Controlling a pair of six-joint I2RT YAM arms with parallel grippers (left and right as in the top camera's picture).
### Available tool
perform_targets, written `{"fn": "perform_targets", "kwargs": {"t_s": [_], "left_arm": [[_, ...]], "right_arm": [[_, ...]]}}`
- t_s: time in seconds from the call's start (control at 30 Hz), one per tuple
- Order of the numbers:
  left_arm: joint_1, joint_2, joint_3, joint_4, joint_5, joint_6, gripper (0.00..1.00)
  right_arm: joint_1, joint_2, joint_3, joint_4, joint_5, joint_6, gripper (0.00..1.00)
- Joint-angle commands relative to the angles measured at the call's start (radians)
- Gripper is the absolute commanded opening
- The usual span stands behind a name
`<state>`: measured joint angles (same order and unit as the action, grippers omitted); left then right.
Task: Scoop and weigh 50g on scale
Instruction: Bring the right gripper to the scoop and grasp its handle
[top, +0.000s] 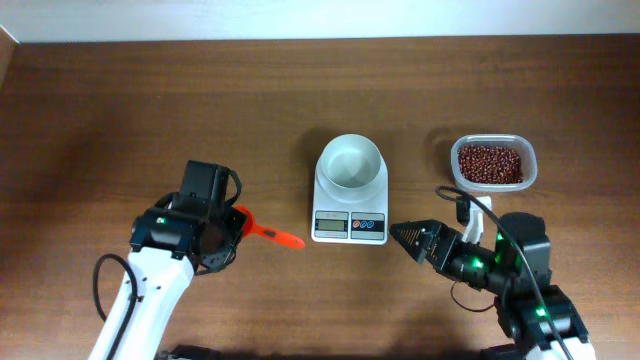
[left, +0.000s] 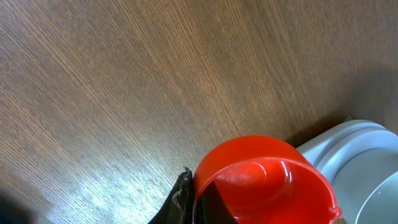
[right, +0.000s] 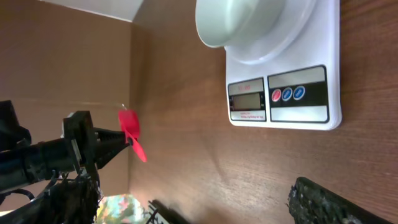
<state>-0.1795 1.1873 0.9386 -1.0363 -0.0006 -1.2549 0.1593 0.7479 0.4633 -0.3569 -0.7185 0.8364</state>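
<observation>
A: Where's the small white digital scale (top: 349, 222)?
B: Centre, its bowl (top: 350, 162) empty. Left gripper (top: 240, 224), eight o'clock, clenches the red plastic scoop (top: 272, 236), presumably for scooping; right gripper (top: 408, 234), four o'clock, gapes empty.

White arms (top: 140, 292), black wrists (top: 203, 186), green lights (top: 471, 265)

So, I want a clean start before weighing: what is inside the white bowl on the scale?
Overhead, the bowl looks empty: only its white inside shows, nothing in it. The part of the scale beneath it is covered by the bowl and cannot be seen.
</observation>
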Motion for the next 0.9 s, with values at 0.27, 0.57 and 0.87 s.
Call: {"fn": "perform_targets", "kwargs": {"t_s": [0.27, 0.57, 0.87], "left_arm": [[-0.004, -0.009, -0.007, -0.085, -0.002, -0.111, 0.0], [-0.159, -0.009, -0.009, -0.08, 0.145, -0.327, 0.0], [-0.185, -0.009, -0.009, -0.062, 0.181, -0.346, 0.0]], "right_arm": [[0.049, 0.206, 0.018, 0.059, -0.102, -0.081, 0.99], [0.423, 0.319, 0.018, 0.476, 0.046, 0.037, 0.82], [0.576, 0.487, 0.018, 0.699, 0.145, 0.175, 0.5]]}}
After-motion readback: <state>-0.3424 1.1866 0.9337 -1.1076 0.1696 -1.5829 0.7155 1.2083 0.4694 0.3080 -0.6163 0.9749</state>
